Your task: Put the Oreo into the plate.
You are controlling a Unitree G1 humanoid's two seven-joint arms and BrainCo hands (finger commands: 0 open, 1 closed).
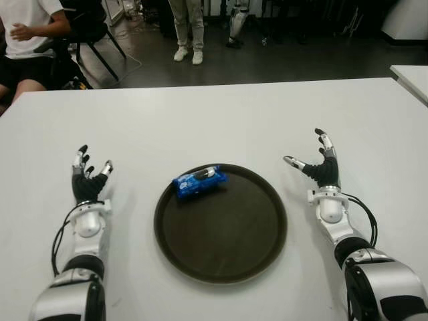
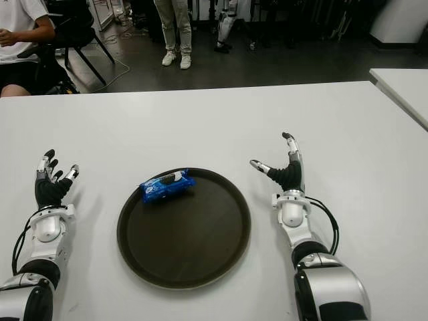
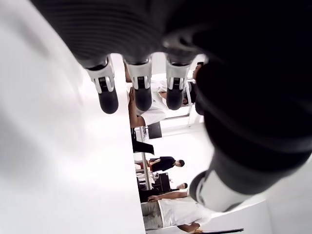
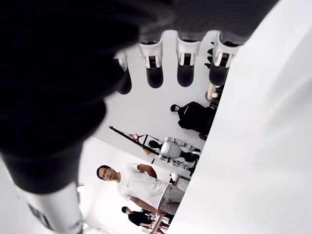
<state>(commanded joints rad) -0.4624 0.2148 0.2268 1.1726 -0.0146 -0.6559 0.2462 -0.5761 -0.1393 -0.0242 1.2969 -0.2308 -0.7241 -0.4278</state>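
A blue Oreo packet (image 1: 199, 182) lies inside the round dark plate (image 1: 221, 254), close to its far left rim. The plate sits on the white table (image 1: 214, 114) between my two hands. My left hand (image 1: 88, 175) shows left of the plate, fingers spread and holding nothing. My right hand (image 1: 321, 160) shows right of the plate, thumb out toward the rim, fingers straight and apart from it. Both wrist views show straight fingertips (image 3: 141, 95) with nothing between them.
A second white table's corner (image 1: 411, 73) shows at the far right. Beyond the table's far edge a seated person (image 1: 27, 40) is at the left and a standing person's legs (image 1: 187, 30) are at the middle.
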